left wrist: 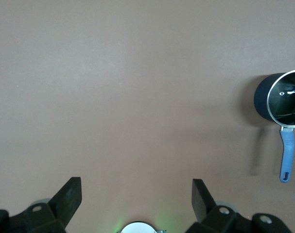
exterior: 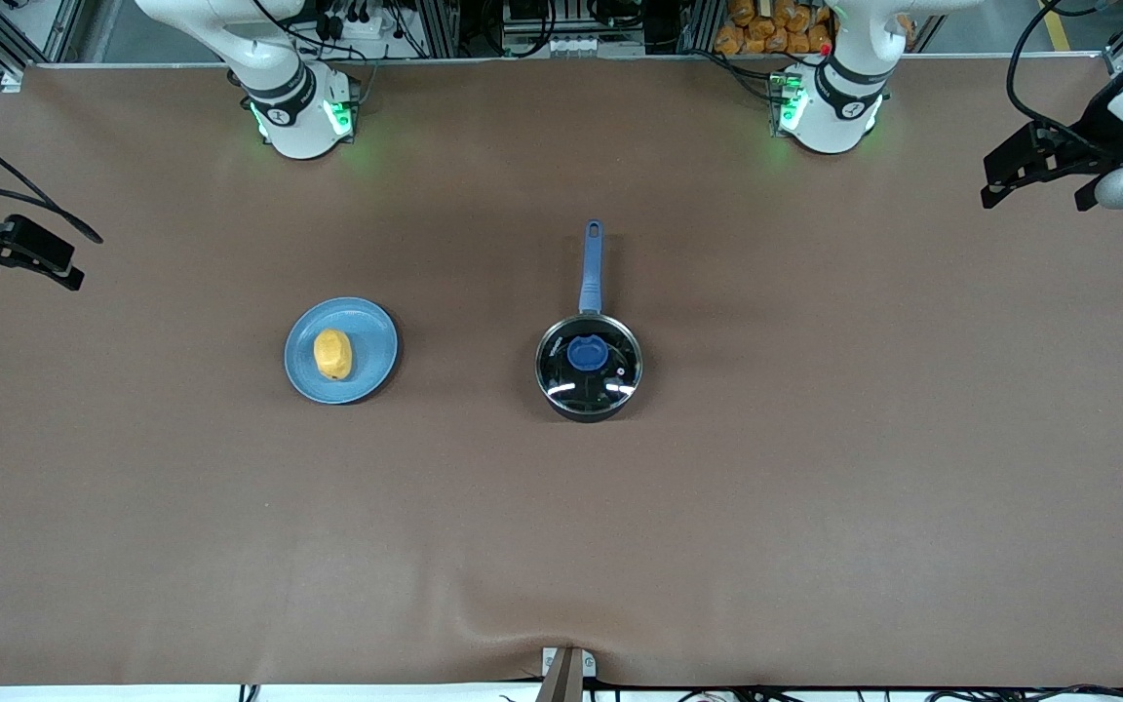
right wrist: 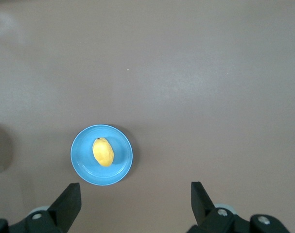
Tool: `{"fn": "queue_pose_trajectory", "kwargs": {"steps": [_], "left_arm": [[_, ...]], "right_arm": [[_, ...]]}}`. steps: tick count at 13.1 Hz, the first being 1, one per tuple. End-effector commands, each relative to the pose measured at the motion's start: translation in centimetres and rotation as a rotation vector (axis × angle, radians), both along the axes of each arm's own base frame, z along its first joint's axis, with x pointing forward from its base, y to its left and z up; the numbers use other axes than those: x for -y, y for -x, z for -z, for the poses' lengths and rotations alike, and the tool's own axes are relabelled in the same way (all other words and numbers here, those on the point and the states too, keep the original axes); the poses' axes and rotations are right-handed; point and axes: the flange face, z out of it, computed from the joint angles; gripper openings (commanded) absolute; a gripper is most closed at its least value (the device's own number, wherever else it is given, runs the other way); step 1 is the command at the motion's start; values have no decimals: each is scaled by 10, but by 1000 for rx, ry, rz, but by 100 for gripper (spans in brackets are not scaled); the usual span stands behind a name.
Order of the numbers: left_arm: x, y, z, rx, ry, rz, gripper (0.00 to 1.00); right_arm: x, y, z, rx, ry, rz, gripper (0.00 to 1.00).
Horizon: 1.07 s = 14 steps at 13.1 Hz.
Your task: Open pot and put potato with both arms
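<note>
The black pot stands mid-table with its glass lid and blue knob on, its blue handle pointing toward the robots' bases. The yellow potato lies on a blue plate, beside the pot toward the right arm's end. My left gripper hangs open and empty over the table's left-arm end; its wrist view shows the open gripper and the pot at the frame's edge. My right gripper hangs open and empty over the right-arm end; its wrist view shows the open gripper, the potato and the plate.
Brown cloth covers the table. The two arm bases stand along the edge farthest from the front camera. A small clamp sits at the nearest edge.
</note>
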Motion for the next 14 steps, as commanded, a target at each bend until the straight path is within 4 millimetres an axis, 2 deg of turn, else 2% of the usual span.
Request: {"fn": "queue_pose_trajectory", "kwargs": {"steps": [1,4,7,11,14], "left_arm": [[-6,0,-5,6,-31,-14,100],[-8,-1,-5,7,-32,-17,100],[-9,-13,1,0,-33,-13,100],[-10,-14,7,-14,-38,-18,100],[-18,-14,11,-23,-47,-17,100]], "right_arm": [[-2,6,-8,9,-1,12,100],[-2,6,-8,11,-1,4,100],[-3,6,-8,11,-4,0,100],[-4,6,-8,9,-4,-2,100],[-4,6,-8,11,-4,-3,100]]}}
